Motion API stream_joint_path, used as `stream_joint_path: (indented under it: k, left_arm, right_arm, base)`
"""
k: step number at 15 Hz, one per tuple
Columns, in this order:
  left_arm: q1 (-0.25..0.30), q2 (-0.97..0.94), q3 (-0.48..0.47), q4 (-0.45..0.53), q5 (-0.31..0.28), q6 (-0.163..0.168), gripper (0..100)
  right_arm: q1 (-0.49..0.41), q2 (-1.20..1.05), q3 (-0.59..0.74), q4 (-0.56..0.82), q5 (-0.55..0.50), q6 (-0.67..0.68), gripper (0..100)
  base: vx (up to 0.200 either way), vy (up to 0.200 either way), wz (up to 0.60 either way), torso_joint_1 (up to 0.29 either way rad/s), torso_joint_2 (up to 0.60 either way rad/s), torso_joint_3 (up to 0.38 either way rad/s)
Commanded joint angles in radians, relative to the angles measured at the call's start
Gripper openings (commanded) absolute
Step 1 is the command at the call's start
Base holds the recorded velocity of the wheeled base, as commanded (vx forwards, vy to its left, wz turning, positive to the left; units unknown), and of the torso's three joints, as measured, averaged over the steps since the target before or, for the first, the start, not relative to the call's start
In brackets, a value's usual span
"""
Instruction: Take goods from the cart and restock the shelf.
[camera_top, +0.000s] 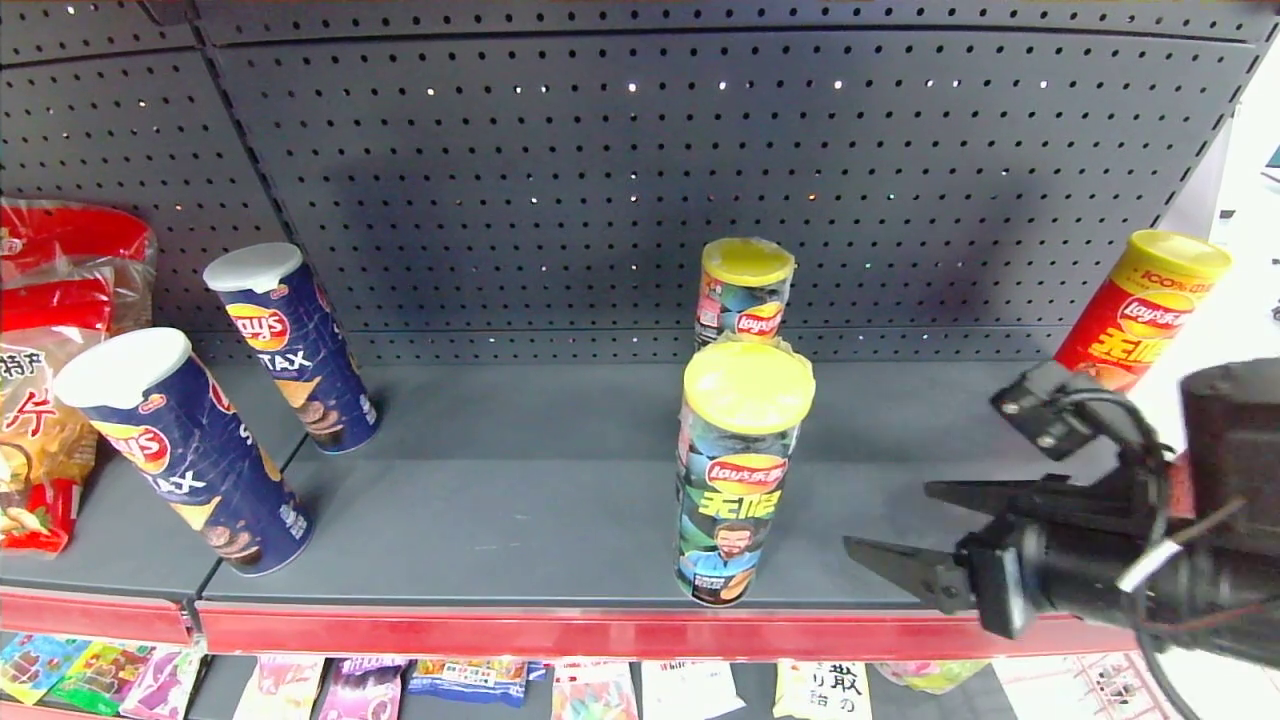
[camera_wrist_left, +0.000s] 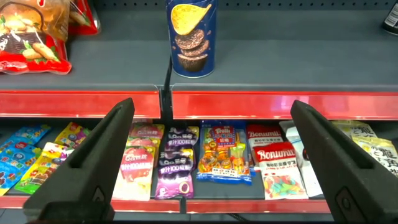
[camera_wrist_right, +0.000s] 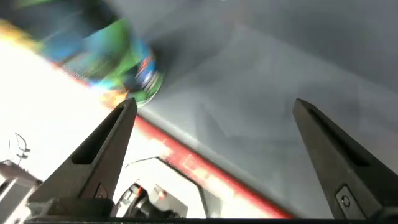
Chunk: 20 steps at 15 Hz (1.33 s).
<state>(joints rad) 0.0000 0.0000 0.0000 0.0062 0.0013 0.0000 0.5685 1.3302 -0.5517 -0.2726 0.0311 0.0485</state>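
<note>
Apparently the right pincer (camera_top: 885, 515) stands wide open and empty at the front of the shelf (camera_top: 520, 480), near the yellow-lidded can (camera_top: 745, 470), which is upright close to the front edge. The left pincer (camera_wrist_left: 211, 109) is also wide open and holds nothing, facing the shelf's red edge. The can seems already placed, so the right arm should draw straight back, open and clear of the can, because a touch could tip it off the shelf.
</note>
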Motion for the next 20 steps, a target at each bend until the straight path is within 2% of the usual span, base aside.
stream_joint_path:
  k: [1,3,4,7,10,11,13,14,15,16,20]
  left_arm:
    - [0.0,0.0,0.0,0.0,0.0,0.0,100]
    - [0.0,0.0,0.0,0.0,0.0,0.0,100]
    - [0.0,0.0,0.0,0.0,0.0,0.0,100]
    - [0.0,0.0,0.0,0.0,0.0,0.0,100]
    - [0.0,0.0,0.0,0.0,0.0,0.0,100]
    - [0.0,0.0,0.0,0.0,0.0,0.0,100]
    - [0.0,0.0,0.0,0.0,0.0,0.0,100]
    - [0.0,0.0,0.0,0.0,0.0,0.0,100]
    - [0.0,0.0,0.0,0.0,0.0,0.0,100]
    - [0.0,0.0,0.0,0.0,0.0,0.0,100]
    - [0.0,0.0,0.0,0.0,0.0,0.0,100]
  right_arm:
    - [-0.116,-0.551,0.323,0.007,0.087,-0.088,100]
    - [-0.289,-0.781,0.464,0.044,0.239,-0.127,100]
    - [-0.338,-0.881,0.509,0.084,0.276,-0.133,100]
    - [-0.47,-1.077,0.547,0.22,0.286,-0.144,100]
    - [-0.542,-1.175,0.544,0.236,0.279,-0.141,100]
    - [-0.593,-1.229,0.544,0.231,0.277,-0.125,100]
    - [-0.611,-1.257,0.552,0.214,0.23,-0.114,100]
    - [-0.61,-1.258,0.552,0.231,0.084,-0.11,100]
    - [-0.598,-1.266,0.55,0.277,0.02,-0.091,100]
    - [-0.549,-1.301,0.552,0.271,0.039,-0.056,100]
    - [-0.565,-1.329,0.552,0.269,0.038,-0.041,100]
  base:
    - [0.0,0.0,0.0,0.0,0.0,0.0]
    - [0.0,0.0,0.0,0.0,0.0,0.0]
    - [0.0,0.0,0.0,0.0,0.0,0.0]
    - [0.0,0.0,0.0,0.0,0.0,0.0]
    - [0.0,0.0,0.0,0.0,0.0,0.0]
    - [0.0,0.0,0.0,0.0,0.0,0.0]
    - [0.0,0.0,0.0,0.0,0.0,0.0]
    - [0.0,0.0,0.0,0.0,0.0,0.0]
    - [0.0,0.0,0.0,0.0,0.0,0.0]
    - [0.0,0.0,0.0,0.0,0.0,0.0]
    - [0.0,0.0,0.0,0.0,0.0,0.0]
